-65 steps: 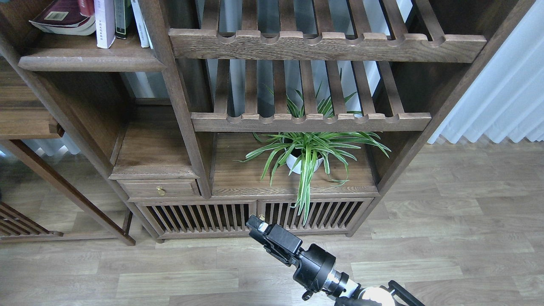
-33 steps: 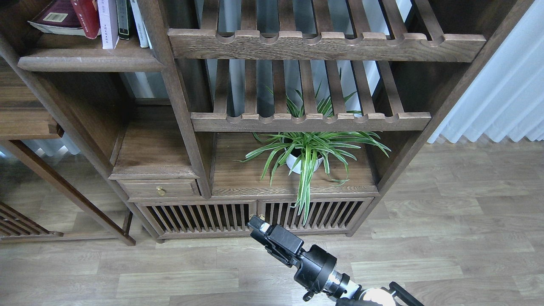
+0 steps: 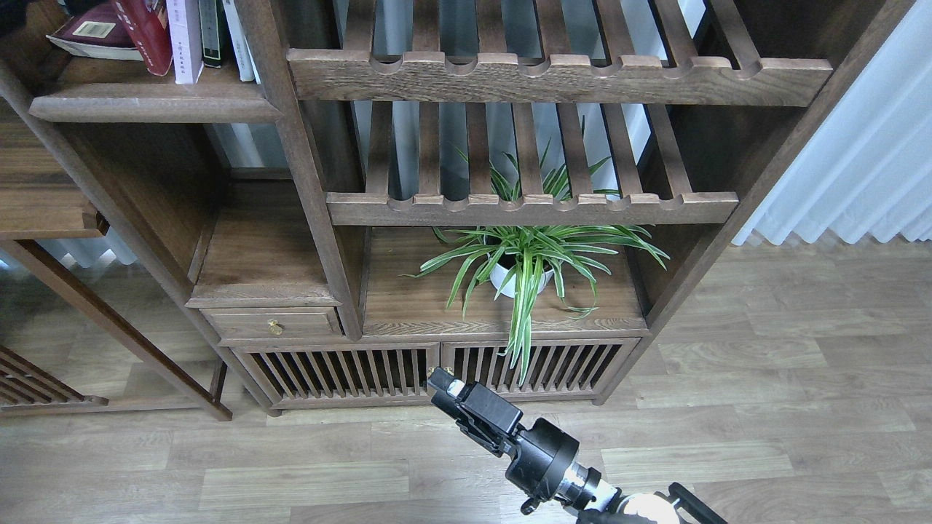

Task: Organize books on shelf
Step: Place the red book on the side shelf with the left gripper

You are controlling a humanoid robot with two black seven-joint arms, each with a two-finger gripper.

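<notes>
The shelf (image 3: pixel 145 109) is a flat dark-brown board at the top left. On it the maroon book (image 3: pixel 91 35) lies flat. The red book (image 3: pixel 149 33) leans tilted against it. The lavender-white book (image 3: pixel 183 40) stands upright to the right of the red one. A dark shape (image 3: pixel 16 11) shows at the top left corner by the maroon book; it may be my left gripper, but its fingers cannot be made out. My right gripper (image 3: pixel 441 380) hangs low in front of the cabinet doors, far from the books, with nothing in it; its fingers cannot be told apart.
A dark green book (image 3: pixel 211 29) and a thin white book (image 3: pixel 239 40) stand at the shelf's right end, by the upright post (image 3: pixel 302 182). Two slatted racks (image 3: pixel 561 76) are to the right. A potted spider plant (image 3: pixel 524 266) stands on the cabinet top below.
The red book has come down into view and tilted left over the maroon book. A dark shape has entered the top left corner. My right gripper has not moved.
</notes>
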